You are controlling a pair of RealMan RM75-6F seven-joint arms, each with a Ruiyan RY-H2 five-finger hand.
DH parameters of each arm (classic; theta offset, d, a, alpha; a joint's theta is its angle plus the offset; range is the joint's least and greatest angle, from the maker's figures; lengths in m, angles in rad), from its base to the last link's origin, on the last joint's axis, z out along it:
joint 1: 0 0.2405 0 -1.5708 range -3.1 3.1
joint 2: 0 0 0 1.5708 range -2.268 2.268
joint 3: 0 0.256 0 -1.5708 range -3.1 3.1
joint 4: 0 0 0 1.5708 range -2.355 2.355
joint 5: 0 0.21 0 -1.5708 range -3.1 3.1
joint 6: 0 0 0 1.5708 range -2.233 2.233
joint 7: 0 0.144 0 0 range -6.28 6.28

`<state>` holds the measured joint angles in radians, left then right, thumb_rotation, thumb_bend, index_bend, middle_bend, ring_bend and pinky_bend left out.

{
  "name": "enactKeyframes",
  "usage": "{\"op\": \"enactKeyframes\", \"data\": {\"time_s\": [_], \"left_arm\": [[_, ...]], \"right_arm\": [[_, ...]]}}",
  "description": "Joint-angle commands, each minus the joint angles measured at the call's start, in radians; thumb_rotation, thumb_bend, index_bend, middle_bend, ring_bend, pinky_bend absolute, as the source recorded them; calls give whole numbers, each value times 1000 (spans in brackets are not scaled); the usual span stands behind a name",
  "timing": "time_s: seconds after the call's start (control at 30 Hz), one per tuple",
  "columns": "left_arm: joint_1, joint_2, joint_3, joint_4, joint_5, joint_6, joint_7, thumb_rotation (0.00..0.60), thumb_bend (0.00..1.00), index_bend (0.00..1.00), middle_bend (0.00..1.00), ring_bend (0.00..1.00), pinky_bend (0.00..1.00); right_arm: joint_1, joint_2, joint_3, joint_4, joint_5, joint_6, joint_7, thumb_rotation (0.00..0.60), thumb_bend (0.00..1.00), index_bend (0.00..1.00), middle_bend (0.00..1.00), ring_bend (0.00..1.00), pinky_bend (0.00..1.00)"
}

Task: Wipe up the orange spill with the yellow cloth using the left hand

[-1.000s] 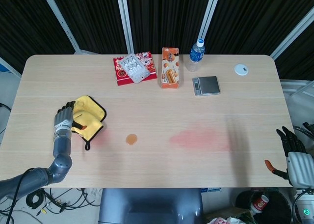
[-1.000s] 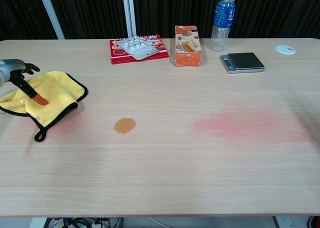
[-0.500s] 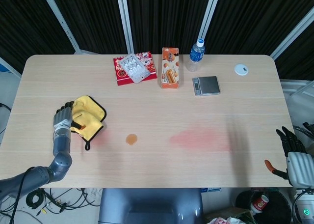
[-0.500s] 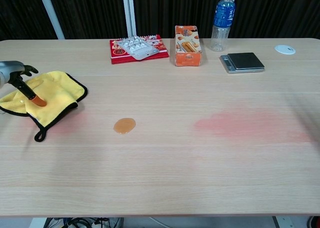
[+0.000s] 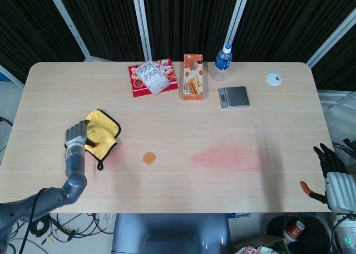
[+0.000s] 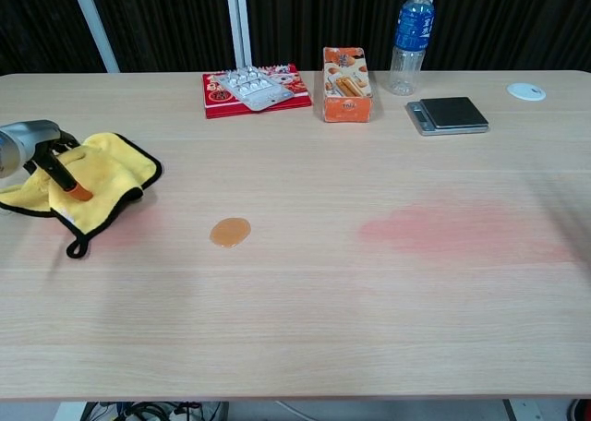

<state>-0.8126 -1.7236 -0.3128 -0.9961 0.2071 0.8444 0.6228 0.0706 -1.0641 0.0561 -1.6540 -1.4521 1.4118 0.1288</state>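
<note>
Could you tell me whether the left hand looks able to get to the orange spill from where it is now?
Probably yes: the left hand rests on the yellow cloth, and only bare table lies between it and the orange spill.

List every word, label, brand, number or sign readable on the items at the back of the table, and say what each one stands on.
No text can be quoted with confidence.
Orange snack box: printing on top, too small to read.
Red flat package under the clear blister pack: pattern or lettering, blurred.
Clear water bottle with blue label: label text illegible.
Grey digital scale: no readable markings.
White round disc: no visible markings.
</note>
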Motion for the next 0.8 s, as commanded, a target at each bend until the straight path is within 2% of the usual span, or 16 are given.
{"op": "enactKeyframes", "data": {"time_s": [0.03, 0.23, 0.53, 0.8], "left_arm": [[2, -16, -3, 9, 53, 44, -31, 600, 417, 617, 613, 544, 637], [14, -3, 9, -38, 216, 131, -98, 600, 466, 717, 708, 626, 687], [38, 53, 43, -228, 500, 226, -199, 600, 470, 723, 715, 631, 691], [19, 29, 82, -309, 631, 219, -194, 600, 470, 724, 715, 631, 691]], "right_arm": [[0, 0, 0, 0, 0, 0, 1, 600, 174, 0, 0, 0, 129], [0, 1, -1, -1, -2, 0, 4, 600, 174, 0, 0, 0, 129], [-1, 3, 1, -5, 0, 0, 14, 600, 173, 0, 0, 0, 129], [-2, 3, 2, -6, 2, 0, 23, 600, 174, 0, 0, 0, 129]]}}
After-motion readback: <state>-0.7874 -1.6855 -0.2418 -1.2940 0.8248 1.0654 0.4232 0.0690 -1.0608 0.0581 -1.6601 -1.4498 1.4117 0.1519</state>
